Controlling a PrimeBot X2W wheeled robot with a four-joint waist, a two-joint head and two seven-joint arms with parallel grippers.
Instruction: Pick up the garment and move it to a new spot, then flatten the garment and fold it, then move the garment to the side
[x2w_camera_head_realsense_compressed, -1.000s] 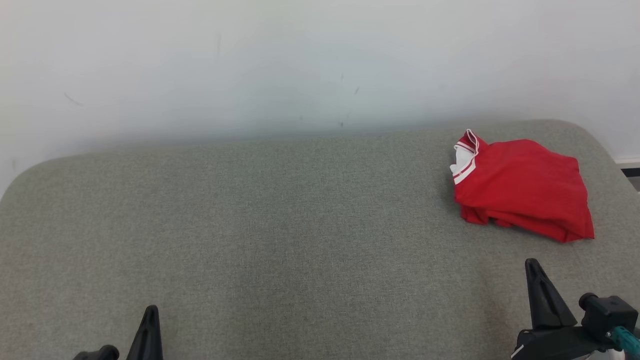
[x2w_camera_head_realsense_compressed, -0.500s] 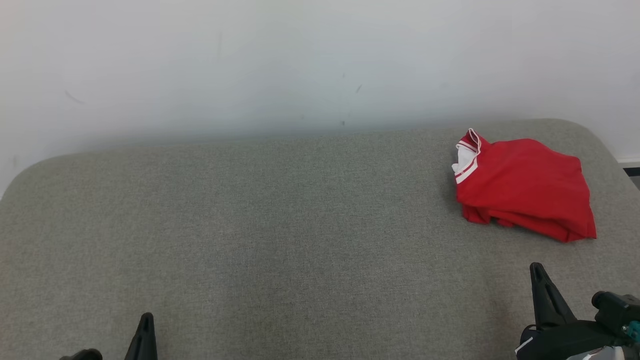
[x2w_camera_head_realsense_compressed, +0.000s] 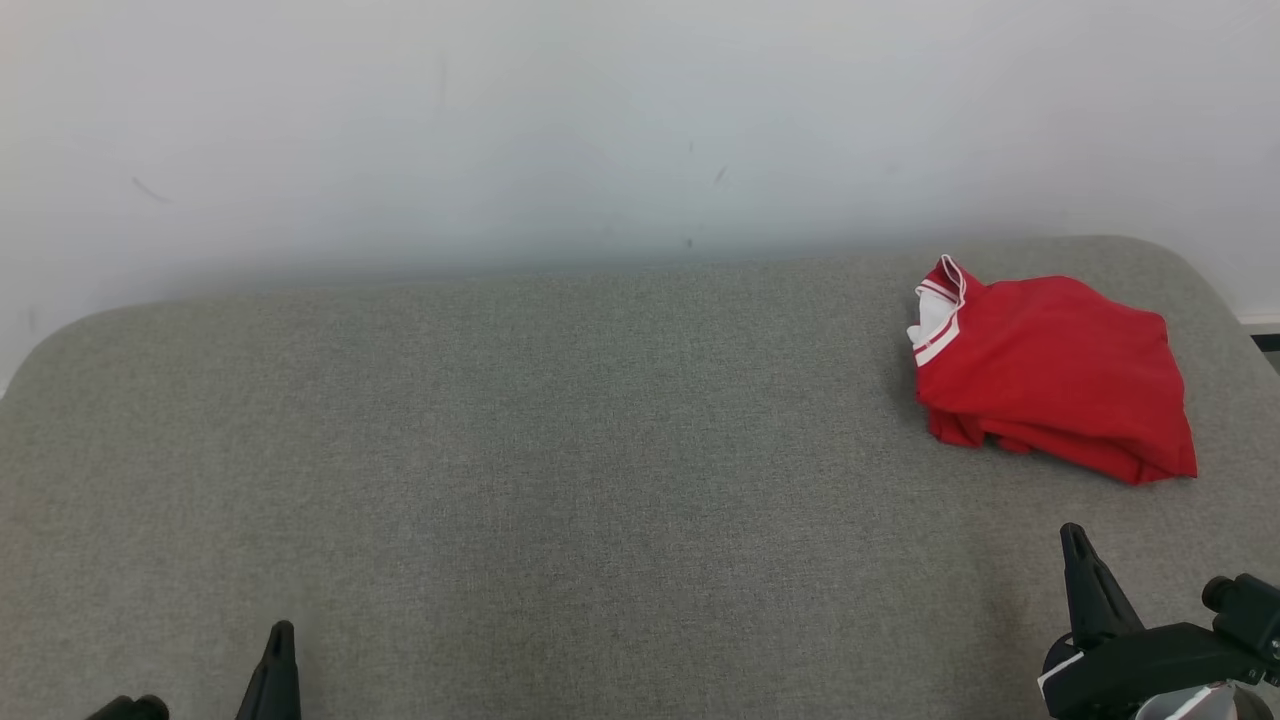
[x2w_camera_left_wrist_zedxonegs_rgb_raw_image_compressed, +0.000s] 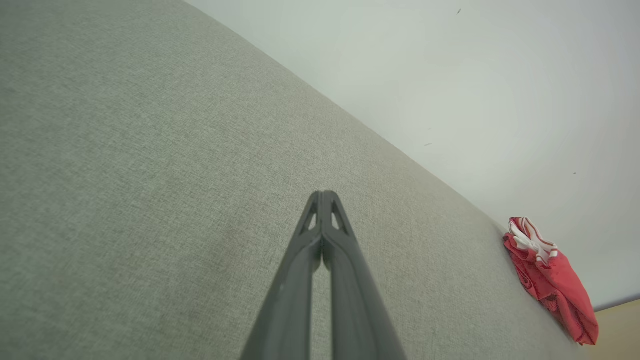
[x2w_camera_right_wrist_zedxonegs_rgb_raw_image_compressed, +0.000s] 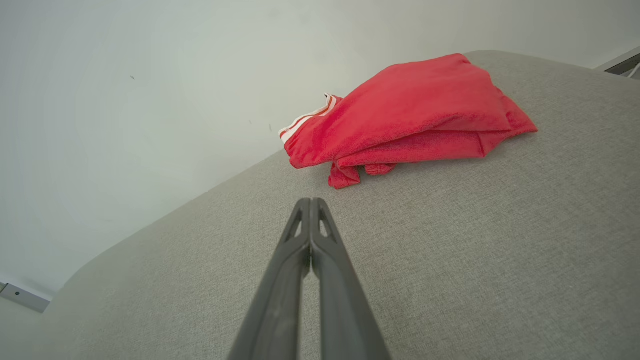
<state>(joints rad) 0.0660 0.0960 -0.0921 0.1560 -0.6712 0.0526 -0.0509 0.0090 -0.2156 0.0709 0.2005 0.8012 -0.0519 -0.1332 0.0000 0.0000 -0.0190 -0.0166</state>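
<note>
cut off: the left gripper is poking in at 7 o'clock of the head view with just one dark finger edge showing, the rest running off the bottom edge; the right gripper is sitting at 5 o'clock, its body getting clipped by the bottom and right edges
hard to tell: the garment is bunched into layers, so sleeves and hem are getting lost in the folds, and honestly I can't say how many times it's folded over; in the left wrist view it's showing tiny at 4 o'clock
left gripper: clenched, its fingers pressing together tip to tip in its own wrist view, gripping nothing, bare fabric lying behind them
right gripper: same deal, clenched on nothing, tips aiming towards the garment but sitting well apart from it
garment spot: lying at 2 o'clock on the grey cushion, near its right corner and close to the back edge where the white wall is rising
long axis: running from 10 o'clock to 4 o'clock in the head view
pointing: the white-striped collar end is facing 10 o'clock, the plain red end is aiming at 4 o'clock
lie: resting flattish, the collar flap sticking up a little
</note>
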